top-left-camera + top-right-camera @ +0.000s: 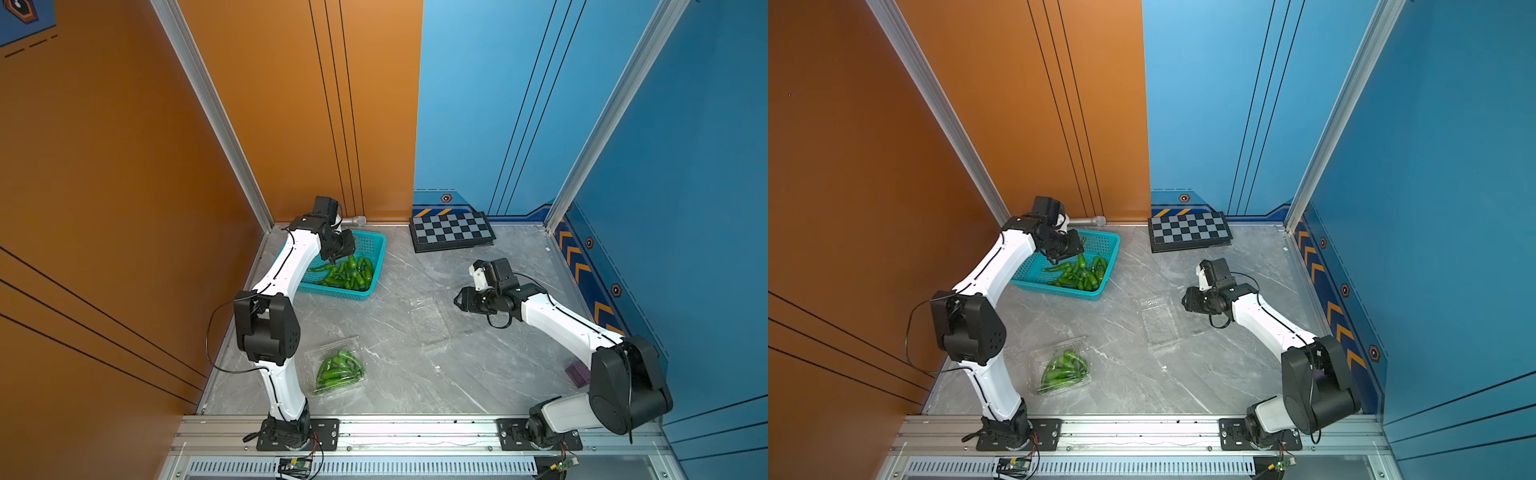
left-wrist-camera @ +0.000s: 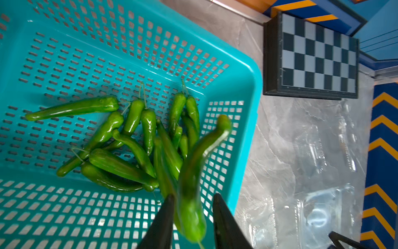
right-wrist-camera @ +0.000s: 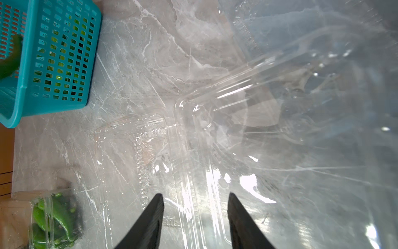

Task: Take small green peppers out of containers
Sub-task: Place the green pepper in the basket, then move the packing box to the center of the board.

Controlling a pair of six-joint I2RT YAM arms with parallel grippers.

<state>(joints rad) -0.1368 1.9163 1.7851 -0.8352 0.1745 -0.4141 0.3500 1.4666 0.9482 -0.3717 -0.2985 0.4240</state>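
One pepper (image 2: 193,163) between parted jaws of left gripper (image 2: 193,195), right gripper (image 3: 195,193) spread by clear container (image 3: 215,101)

Marble table (image 1: 395,374) bears basket (image 1: 337,292), chessboard (image 1: 451,232), full container (image 1: 338,368), empty container (image 1: 430,322).

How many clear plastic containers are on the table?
2. One container, full of peppers, lies beside the left arm. One empty container lies open before the jaws of the right gripper. Clear plastic is hard to see; another may be stacked there.
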